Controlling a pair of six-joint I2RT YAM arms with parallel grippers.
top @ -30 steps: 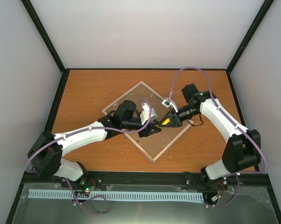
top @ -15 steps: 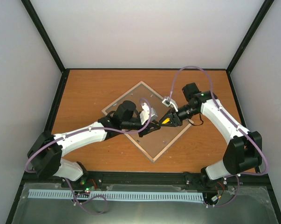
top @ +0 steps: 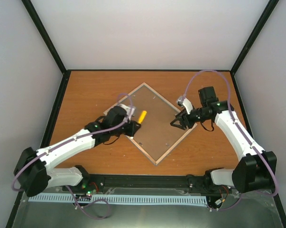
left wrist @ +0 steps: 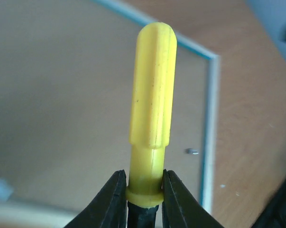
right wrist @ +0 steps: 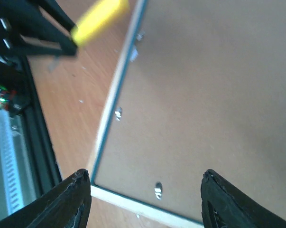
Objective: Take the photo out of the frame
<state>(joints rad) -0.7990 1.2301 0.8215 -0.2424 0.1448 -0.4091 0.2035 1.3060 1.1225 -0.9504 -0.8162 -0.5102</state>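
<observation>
The frame (top: pixel 157 135) lies face down as a diamond on the table, its brown backing board (right wrist: pixel 209 85) up and its thin turquoise edge (left wrist: pixel 210 123) showing. The photo is hidden under the backing. My left gripper (top: pixel 133 126) is over the frame's left corner, shut on the neck of a yellow-handled tool (top: pixel 142 116). In the left wrist view the handle (left wrist: pixel 152 85) sticks straight out between the fingers (left wrist: pixel 115 194). My right gripper (top: pixel 177 122) hovers open above the frame's right part, nothing between its fingertips (right wrist: pixel 80 183).
Small metal tabs (right wrist: pixel 158 190) sit along the backing's edges. The wooden table (top: pixel 86 95) is boxed in by pale walls with black corner posts. A black rail (top: pixel 147 180) runs along the near edge by the arm bases.
The yellow tool has passed from my right gripper to my left. The right gripper has opened and drawn back to the right. The left arm has pulled left with the tool.
</observation>
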